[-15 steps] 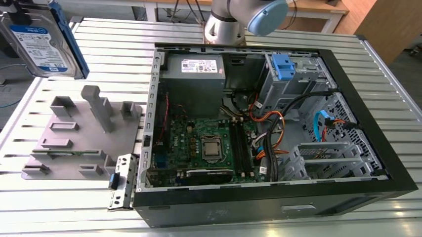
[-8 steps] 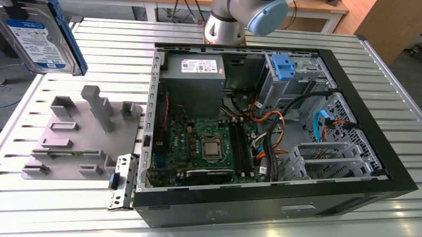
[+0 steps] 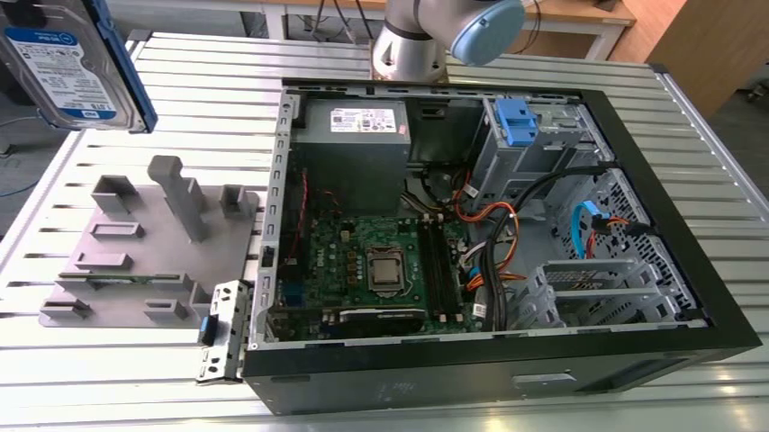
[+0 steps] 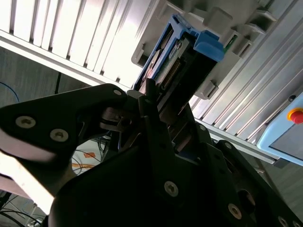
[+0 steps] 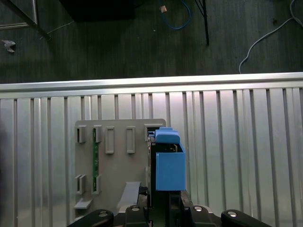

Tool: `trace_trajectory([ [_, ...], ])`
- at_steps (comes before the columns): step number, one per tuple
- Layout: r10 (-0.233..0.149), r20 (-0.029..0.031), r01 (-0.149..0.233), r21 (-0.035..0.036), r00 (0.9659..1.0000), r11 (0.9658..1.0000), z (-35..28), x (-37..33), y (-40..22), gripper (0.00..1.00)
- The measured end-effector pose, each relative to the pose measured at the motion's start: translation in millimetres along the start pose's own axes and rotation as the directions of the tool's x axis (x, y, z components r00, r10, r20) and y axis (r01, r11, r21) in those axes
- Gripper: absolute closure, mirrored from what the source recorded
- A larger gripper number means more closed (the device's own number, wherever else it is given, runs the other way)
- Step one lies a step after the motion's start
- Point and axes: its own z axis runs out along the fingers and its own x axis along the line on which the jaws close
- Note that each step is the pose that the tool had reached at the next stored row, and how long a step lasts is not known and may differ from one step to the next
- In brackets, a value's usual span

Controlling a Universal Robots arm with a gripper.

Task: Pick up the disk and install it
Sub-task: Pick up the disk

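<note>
One claw (image 4: 161,104) aloft around disk (image 3: 70,67)

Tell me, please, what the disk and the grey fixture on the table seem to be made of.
The disk: likely metal, judging by the greyish rim round its white-and-blue label. Its carrier frame: seemingly blue plastic, smooth and matte. The grey fixture: probably plastic, uniformly matte, with moulded-looking slots.

Obstacles I logged: grey fixture (image 3: 144,243), posts upright, below the disk (image 3: 72,67) held aloft; case wall (image 3: 283,180) beside it; cables (image 3: 547,184) strung beside the drive cage (image 3: 553,148). Free room I noted: open air over the slatted table (image 3: 211,76) between disk and case.
</note>
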Motion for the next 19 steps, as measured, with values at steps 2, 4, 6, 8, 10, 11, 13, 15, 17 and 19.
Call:
trace_trajectory([
  [2,0.000,0.0000,0.000,0.0000,1.0000,1.0000,-0.1,0.0,0.0,0.65],
  [4,0.000,-0.0001,0.000,-0.0001,1.0000,1.0000,-0.4,0.0,0.0,0.65],
  [6,0.000,-0.0001,0.000,-0.0002,1.0000,1.0000,-1.0,0.0,0.1,0.65],
  [8,0.000,-0.0001,0.000,-0.0001,1.0000,1.0000,-2.0,0.0,0.1,0.65],
  [10,0.000,-0.0001,0.000,-0.0001,1.0000,1.0000,-3.3,0.0,0.1,0.65],
  [11,0.000,-0.0001,0.000,-0.0001,1.0000,1.0000,-4.0,0.0,0.2,0.65],
  [13,0.000,0.0000,0.000,0.0000,1.0000,1.0000,-5.4,-0.1,0.2,0.65],
  [15,0.000,0.0000,0.000,0.0000,1.0000,1.0000,-6.4,0.0,0.3,0.65],
  [17,0.000,0.0000,0.000,0.0000,1.0000,1.0000,-7.0,-0.1,0.3,0.65],
  [19,0.000,0.0000,0.000,0.0000,1.0000,1.0000,-7.2,-0.1,0.3,0.65],
])
